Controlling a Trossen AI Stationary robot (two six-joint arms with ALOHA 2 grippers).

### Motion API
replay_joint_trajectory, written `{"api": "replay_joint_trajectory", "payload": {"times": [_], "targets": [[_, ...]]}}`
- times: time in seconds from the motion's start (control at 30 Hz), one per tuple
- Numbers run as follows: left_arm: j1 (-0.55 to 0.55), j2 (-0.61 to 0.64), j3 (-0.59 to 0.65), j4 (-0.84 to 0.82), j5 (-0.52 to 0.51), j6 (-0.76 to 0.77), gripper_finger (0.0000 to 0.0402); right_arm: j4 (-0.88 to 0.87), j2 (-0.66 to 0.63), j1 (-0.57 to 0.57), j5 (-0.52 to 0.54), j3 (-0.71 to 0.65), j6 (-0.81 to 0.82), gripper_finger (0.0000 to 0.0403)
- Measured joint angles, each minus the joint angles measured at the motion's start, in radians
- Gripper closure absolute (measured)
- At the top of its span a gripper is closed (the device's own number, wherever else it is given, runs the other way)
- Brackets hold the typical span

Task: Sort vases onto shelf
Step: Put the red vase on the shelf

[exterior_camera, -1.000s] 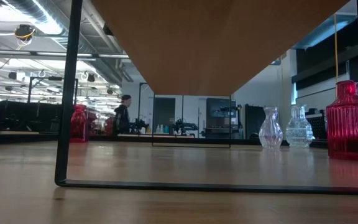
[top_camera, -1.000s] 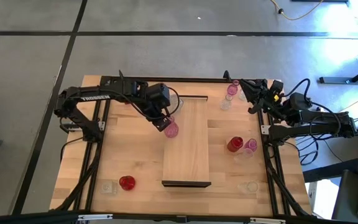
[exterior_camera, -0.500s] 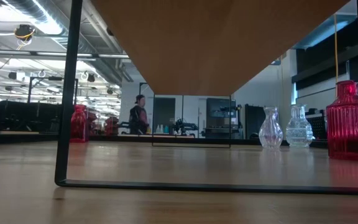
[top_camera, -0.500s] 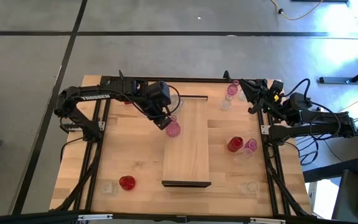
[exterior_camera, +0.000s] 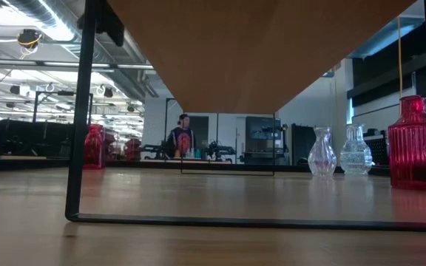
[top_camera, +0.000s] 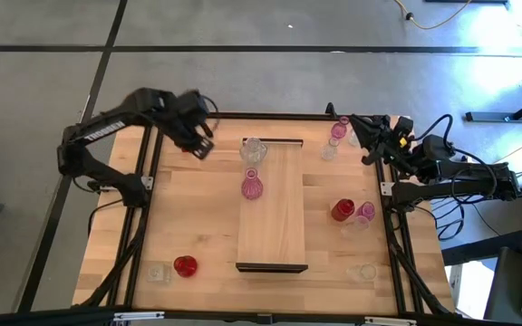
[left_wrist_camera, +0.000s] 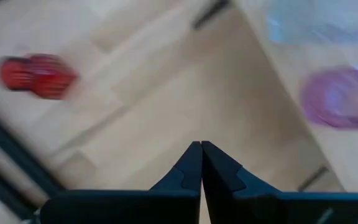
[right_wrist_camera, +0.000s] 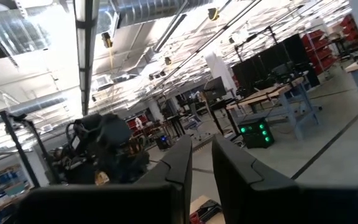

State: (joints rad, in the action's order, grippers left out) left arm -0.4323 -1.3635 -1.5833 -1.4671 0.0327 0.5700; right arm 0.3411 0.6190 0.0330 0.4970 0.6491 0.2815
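The left pincer (top_camera: 199, 145) hangs empty with fingers pressed together over the worktop's (top_camera: 188, 226) far-left corner, while a pink vase (top_camera: 252, 186) and a clear vase (top_camera: 253, 149) stand on the shelf (top_camera: 275, 226). For its next pick, it is best to open wide, descend straight over one neck and avoid nudging neighbours. The right pincer (right_wrist_camera: 201, 152) waits at the right edge, narrowly open and empty.

- Your high view looks straight down on the whole table (top_camera: 198, 226), both arms and the shelf (top_camera: 273, 217).
- Your low view sits at tabletop height, facing level under the shelf (exterior_camera: 257, 44) into the room.
- Left wrist looks down on mostly bare tabletop, with the pink vase (left_wrist_camera: 344, 96) at the right edge, shared with high (top_camera: 252, 186).
- Right wrist faces the room.
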Motion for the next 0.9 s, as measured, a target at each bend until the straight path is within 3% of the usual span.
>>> {"api": "replay_joint_trajectory", "payload": {"times": [0.23,0.43,0.67,0.9], "targets": [[-0.298,-0.013,0.028,0.005,-0.021,-0.204,0.0401,0.002,0.0,0.0,0.005,0.0,0.0,0.0349],[-0.435,-0.031,0.185,0.079,0.001,-0.323,0.0395,0.01,0.0,0.0,-0.029,0.0,0.001,0.0349],[-0.533,-0.032,0.352,0.172,-0.024,-0.379,0.0317,0.022,0.0,0.0,-0.029,0.0,0.001,0.0349],[-0.607,-0.032,0.392,0.285,-0.055,-0.363,0.0235,0.048,0.0,0.0,-0.009,0.0,0.001,0.0349]]}}
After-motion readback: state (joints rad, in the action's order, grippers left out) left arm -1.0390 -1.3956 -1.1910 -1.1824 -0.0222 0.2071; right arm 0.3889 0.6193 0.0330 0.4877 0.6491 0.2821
